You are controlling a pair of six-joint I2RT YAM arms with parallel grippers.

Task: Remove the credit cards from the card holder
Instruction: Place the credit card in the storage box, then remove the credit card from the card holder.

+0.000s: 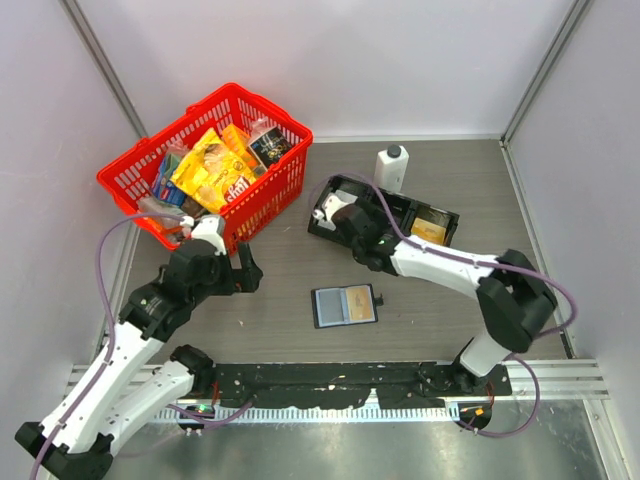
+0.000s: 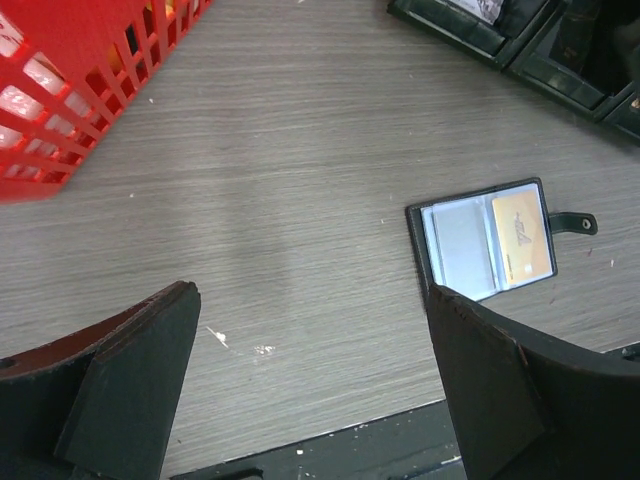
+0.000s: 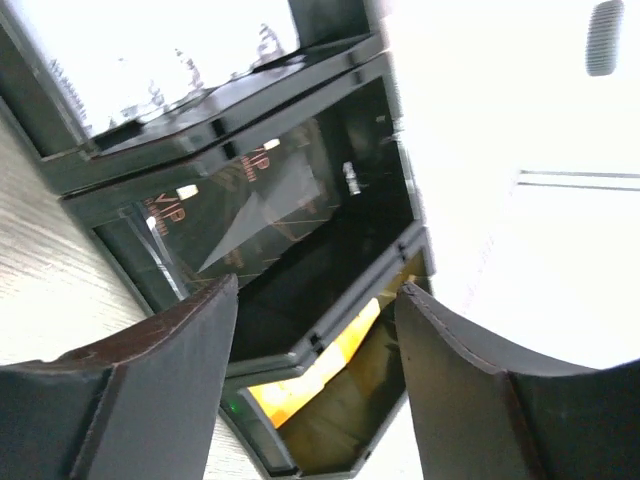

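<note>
The black card holder (image 1: 345, 306) lies open on the table in front of the arms. A golden-yellow credit card (image 1: 362, 304) sits in its right half and a light grey-blue face fills its left half. In the left wrist view the holder (image 2: 485, 240) lies ahead to the right, with the golden card (image 2: 522, 235) in it. My left gripper (image 1: 247, 271) is open and empty (image 2: 310, 350), well above bare table left of the holder. My right gripper (image 1: 335, 208) is open and empty (image 3: 315, 340) over the black tray. Another golden card (image 3: 320, 372) lies in a tray compartment.
The long black three-compartment tray (image 1: 450, 216) stands at the back centre, with the golden card (image 1: 430, 231) in its right compartment. A white bottle with a black cap (image 1: 391, 167) stands behind it. A red basket (image 1: 270, 190) full of packets is at the back left.
</note>
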